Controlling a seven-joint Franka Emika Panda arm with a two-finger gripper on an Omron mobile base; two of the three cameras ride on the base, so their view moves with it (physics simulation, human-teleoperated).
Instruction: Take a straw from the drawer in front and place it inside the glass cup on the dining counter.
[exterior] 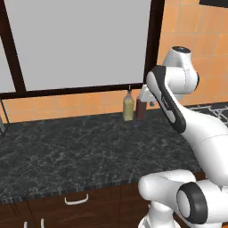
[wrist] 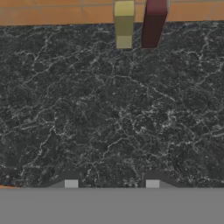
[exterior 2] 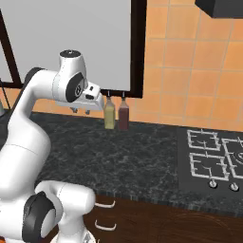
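Hand view is looking down on the black speckled counter (wrist: pixel 109 113), with the tool (wrist: pixel 111 184) at the bottom. Its two finger tips (wrist: pixel 71 183) are standing spread apart, and nothing is lying between them but bare stone. At the top of this view a yellowish bottle (wrist: pixel 124 26) and a dark red bottle (wrist: pixel 153 26) are standing side by side against the orange tiled wall (wrist: pixel 52 13).

In the right base view the white arm (exterior 2: pixel 28 137) is bending up and over, and it is carrying the tool (exterior 2: pixel 81 111) above the counter (exterior 2: pixel 142 161), just to the left of the yellowish bottle (exterior 2: pixel 109 116) and the dark red bottle (exterior 2: pixel 123 115). The tool is hanging clear of the stone and is touching neither bottle. A stove top (exterior 2: pixel 213 159) is sitting in the counter to the right.

In the left base view the drawer (exterior: pixel 98 202) is sitting shut under the front edge of the counter (exterior: pixel 67 156), its flat dark-brown front showing a small curved silver handle (exterior: pixel 76 199). It is lying low and to the left of the arm's base (exterior: pixel 178 200), well apart from the two bottles at the wall. A large window (exterior: pixel 80 40) with a dark frame is filling the wall above the counter.
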